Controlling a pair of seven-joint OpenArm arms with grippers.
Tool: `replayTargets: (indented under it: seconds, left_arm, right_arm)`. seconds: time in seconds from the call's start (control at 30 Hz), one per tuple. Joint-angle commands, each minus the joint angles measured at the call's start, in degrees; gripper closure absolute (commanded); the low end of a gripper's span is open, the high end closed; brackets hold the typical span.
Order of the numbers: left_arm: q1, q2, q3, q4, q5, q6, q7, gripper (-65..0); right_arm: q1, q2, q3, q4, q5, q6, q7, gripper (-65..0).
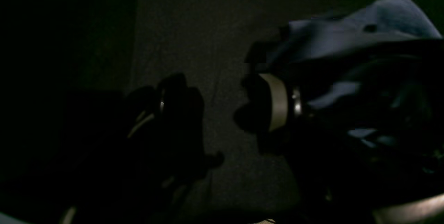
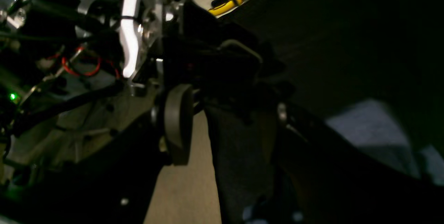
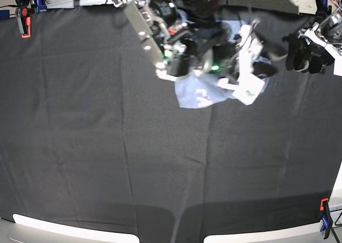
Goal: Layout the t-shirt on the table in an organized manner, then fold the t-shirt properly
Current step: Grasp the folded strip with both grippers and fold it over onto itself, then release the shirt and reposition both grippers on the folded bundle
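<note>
At the near edge of the table (image 3: 80, 163), in the base view, there is only bare black cloth, with one orange-and-blue clamp (image 3: 324, 217) at the near right corner. Farther back, towards the far edge, lies the single t-shirt (image 3: 199, 95), bunched into a pale blue-grey heap with a bit of white lettering showing. Two arms crowd over it. The right gripper (image 3: 184, 59) is high above the heap's right side; that view does not show how its jaws stand, and its own wrist camera is too dark and blurred to say whether it holds cloth, so I cannot tell. The left gripper (image 1: 218, 109) has its two jaws spread apart over dark cloth with nothing between them, shirt fabric bunched just beside one. A second clamp (image 3: 23, 18) stands at the far left corner.
</note>
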Motion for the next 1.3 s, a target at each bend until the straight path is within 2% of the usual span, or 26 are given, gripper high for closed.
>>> replayTargets:
  seconds: [0.0, 0.13, 0.27, 0.4, 0.53, 0.57, 0.73, 0.93, 1.1, 1.27]
  left_arm:
    - [0.17, -0.63, -0.37, 1.05, -1.38, -0.59, -1.36, -29.2]
    - [0.17, -0.63, -0.37, 1.05, -1.73, -0.59, -1.4, -29.2]
    - [0.17, -0.66, -0.37, 1.05, -4.59, -0.68, -1.29, -29.2]
    - [0.17, -0.63, -0.35, 1.05, -10.4, -1.54, 1.9, -29.2]
    - [0.17, 0.28, -0.09, 1.05, -16.81, -1.54, 6.69, -29.2]
    - [0.17, 0.55, 0.17, 1.05, -16.81, -1.54, 6.67, -29.2]
    - [0.13, 0.76, 4.92, 1.05, -16.79, -1.54, 6.34, -29.2]
    - [-1.53, 0.79, 16.22, 1.05, -16.26, -1.54, 6.38, -29.2]
    - [-3.41, 0.79, 19.96, 1.09, -16.02, -1.54, 6.38, -29.2]
    - [-4.61, 0.79, 23.98, 1.09, -4.09, -1.54, 5.9, -29.2]
  right_arm:
    - [1.49, -0.73, -0.02, 0.96, 1.49, 0.7, 1.64, -28.9]
    - [3.89, -0.73, 0.11, 2.03, 0.74, 0.7, 0.83, -28.9]
    - [5.07, -0.73, 3.23, 7.28, -5.05, -0.48, -2.27, -28.8]
    - [5.11, -0.73, 10.97, 13.73, -12.41, -0.94, -8.98, -28.8]
    - [4.81, -0.73, 21.9, 15.23, -18.49, -0.92, -10.47, -28.8]
    - [4.76, -0.73, 24.61, 15.21, -18.51, -0.92, -10.56, -28.8]
    - [4.17, 4.44, 34.86, 15.21, -17.88, -0.92, -10.45, -28.8]
    - [1.53, 9.11, 41.16, 15.17, -15.82, -0.92, -10.32, -28.8]
    - [-0.39, 11.06, 44.96, 15.17, -14.97, -0.9, -10.29, -28.8]
    - [-0.72, 11.3, 47.36, 15.17, -11.54, -0.9, -11.52, -28.8]
